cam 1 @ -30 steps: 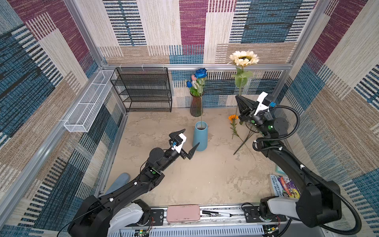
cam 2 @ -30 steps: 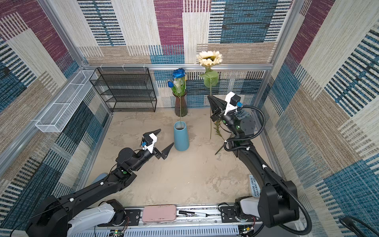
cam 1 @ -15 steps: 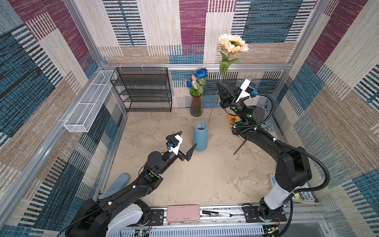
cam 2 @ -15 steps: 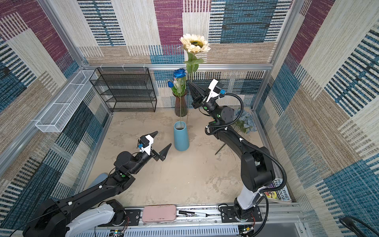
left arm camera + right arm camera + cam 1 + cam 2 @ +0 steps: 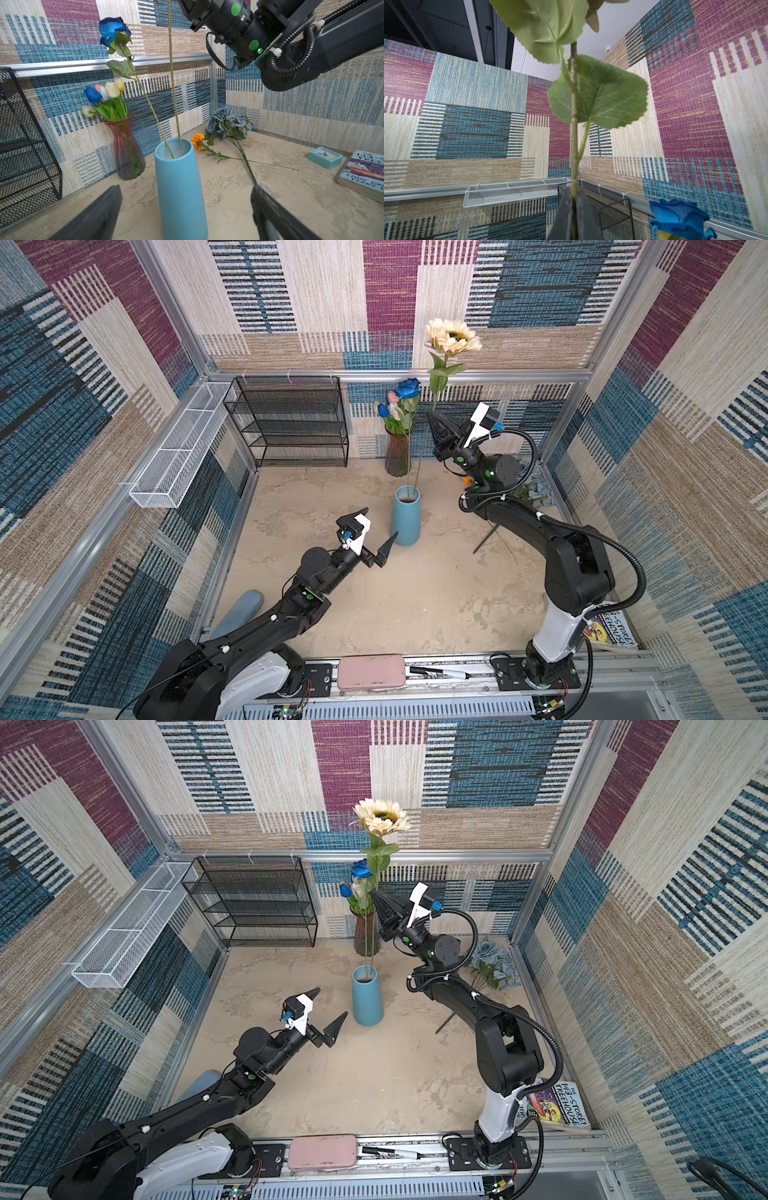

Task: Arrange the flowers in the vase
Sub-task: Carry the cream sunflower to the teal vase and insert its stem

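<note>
Cream sunflower (image 5: 452,336) upright, stem foot inside mouth of blue vase (image 5: 406,522), alongside deep-blue rose (image 5: 409,388) stem. Right gripper (image 5: 431,416) clamped on sunflower stem, mid-height. Left gripper (image 5: 377,524) spread wide, empty, just beside vase.

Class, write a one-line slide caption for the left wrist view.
The sunflower stem reaches into the blue vase alongside the deep-blue rose.
</note>
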You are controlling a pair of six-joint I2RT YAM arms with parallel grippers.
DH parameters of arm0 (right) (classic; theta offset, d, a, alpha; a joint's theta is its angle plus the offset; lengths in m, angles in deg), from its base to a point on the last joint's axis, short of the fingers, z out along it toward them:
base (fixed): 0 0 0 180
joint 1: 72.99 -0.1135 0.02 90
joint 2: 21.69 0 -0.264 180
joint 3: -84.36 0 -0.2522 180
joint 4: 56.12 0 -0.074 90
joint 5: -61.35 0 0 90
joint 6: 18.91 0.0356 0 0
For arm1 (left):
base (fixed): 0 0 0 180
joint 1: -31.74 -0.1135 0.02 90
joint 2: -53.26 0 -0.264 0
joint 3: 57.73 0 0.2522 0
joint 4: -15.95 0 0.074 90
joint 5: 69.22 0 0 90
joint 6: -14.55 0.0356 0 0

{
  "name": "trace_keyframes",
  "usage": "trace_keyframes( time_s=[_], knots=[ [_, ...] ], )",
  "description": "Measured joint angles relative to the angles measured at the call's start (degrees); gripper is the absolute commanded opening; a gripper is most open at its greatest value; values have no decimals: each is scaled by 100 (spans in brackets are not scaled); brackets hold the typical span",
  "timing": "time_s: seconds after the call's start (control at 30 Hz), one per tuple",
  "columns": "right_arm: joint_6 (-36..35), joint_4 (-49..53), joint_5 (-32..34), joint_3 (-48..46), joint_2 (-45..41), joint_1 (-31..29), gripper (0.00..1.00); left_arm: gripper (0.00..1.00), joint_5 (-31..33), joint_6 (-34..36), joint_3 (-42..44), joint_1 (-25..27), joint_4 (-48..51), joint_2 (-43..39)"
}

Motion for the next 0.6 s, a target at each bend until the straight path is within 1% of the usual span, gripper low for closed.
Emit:
trace_keyframes(
  time_s=[0.23, 0.43, 0.47, 0.5, 0.57, 0.6],
  knots=[
    [-131, -131, -37, -691, 33, -39, 0, 99, 22, 2, 0, 0, -7, 46],
    [-337, -133, -42, -1547, -15, -168, 0, 100, 44, 0, 0, -4, -57, 229],
    [-407, -136, -2, -1670, -31, -205, 2, 100, 55, -2, 0, -4, -76, 258],
    [-470, -138, 44, -1775, -39, -236, 6, 99, 94, -2, 0, -4, -81, 269],
    [-542, -127, 103, -1908, -39, -278, 8, 99, 120, -2, 0, -4, -120, 297],
    [-581, -131, 133, -1971, -39, -282, 11, 99, 120, -2, 0, -4, -125, 302]
  ],
)
